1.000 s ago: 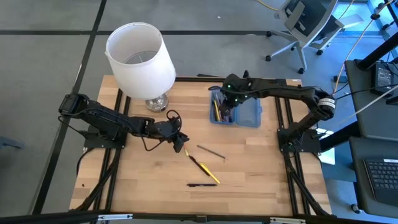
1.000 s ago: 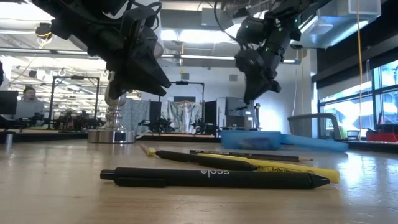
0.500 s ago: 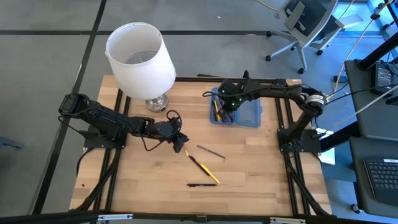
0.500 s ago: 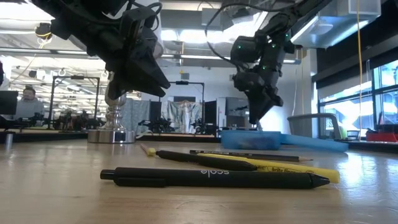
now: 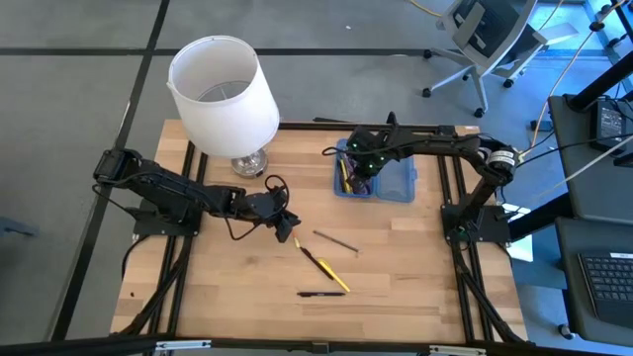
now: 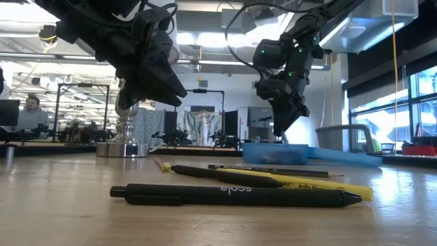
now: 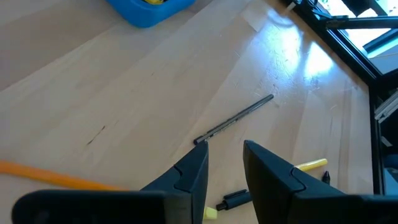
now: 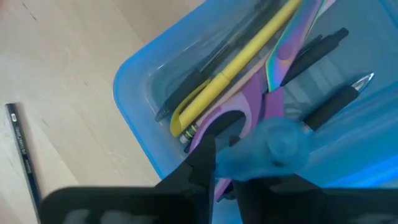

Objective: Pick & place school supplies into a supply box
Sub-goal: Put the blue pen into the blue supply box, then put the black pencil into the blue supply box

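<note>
Translucent blue supply box [image 5: 374, 178] near the bench's [image 5: 227, 287] far edge holds a yellow pen [image 8: 233, 68], black pens [image 8: 323, 109] and purple-handled scissors [image 8: 249, 106]; right claw [image 5: 358, 170] hangs over it, fingers nearly together, holding a translucent blue object. Left claw [image 7: 224, 163], fingers apart, hovers mid-bench.

Scissors [image 8: 233, 118] and pens lie in the supply box [image 5: 396, 184], right of the lamp [image 5: 224, 94].

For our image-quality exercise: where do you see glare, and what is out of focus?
Left wrist view: bright glare on the table near its edge. Low view: black pen sharp, the room behind soft. Right wrist view: something blurred blue hides the right tool.
</note>
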Motion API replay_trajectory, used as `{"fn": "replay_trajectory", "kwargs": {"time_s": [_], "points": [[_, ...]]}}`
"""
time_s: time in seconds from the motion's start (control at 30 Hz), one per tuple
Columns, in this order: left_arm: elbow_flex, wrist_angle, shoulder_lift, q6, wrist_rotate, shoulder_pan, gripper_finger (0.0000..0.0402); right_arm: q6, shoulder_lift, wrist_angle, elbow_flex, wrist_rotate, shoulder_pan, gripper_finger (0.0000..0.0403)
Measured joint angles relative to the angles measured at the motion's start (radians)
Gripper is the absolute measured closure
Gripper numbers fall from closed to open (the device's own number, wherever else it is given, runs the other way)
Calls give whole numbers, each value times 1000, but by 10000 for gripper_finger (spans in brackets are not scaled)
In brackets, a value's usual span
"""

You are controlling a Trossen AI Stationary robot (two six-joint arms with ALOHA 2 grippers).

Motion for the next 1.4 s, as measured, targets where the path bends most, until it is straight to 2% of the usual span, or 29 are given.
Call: {"fn": "replay_trajectory", "kwargs": {"time_s": [0.33, 0.5, 0.83, 0.97, 1.2, 1.4], "points": [[0, 0, 0, 0, 0, 0, 306, -30, 0, 0, 0, 0, 0, 353], [0, 0, 0, 0, 0, 0, 306, -39, 0, 1, 0, 33, 0, 352], [0, 0, 0, 1, 0, 0, 306, -28, 0, 2, 0, 43, 0, 283], [0, 0, 0, 3, 0, 0, 306, -20, 0, 3, 0, 106, 0, 273], [0, 0, 0, 151, 49, 0, 306, -81, 2, -103, 87, 111, 14, 272], [0, 6, 0, 291, 46, 0, 306, -157, 2, -162, 214, 105, 118, 272]]}}
